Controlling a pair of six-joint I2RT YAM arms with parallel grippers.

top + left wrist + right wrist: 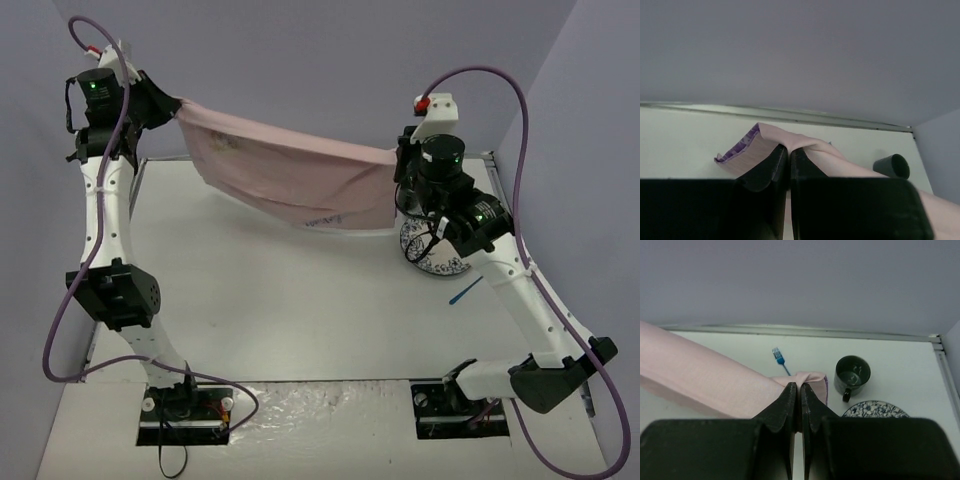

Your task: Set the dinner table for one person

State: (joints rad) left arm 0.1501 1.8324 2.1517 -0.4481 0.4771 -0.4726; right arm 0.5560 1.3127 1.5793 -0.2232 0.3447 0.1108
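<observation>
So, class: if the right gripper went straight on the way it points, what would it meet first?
The right gripper pinches the pink cloth; beyond that, probably the grey wall behind the table, though depth is unclear.

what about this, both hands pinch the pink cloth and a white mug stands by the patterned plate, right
Not white: the mug is dark, as the right wrist view shows. The left hand and right hand do pinch the pink cloth, and the mug stands by the patterned plate.
</observation>
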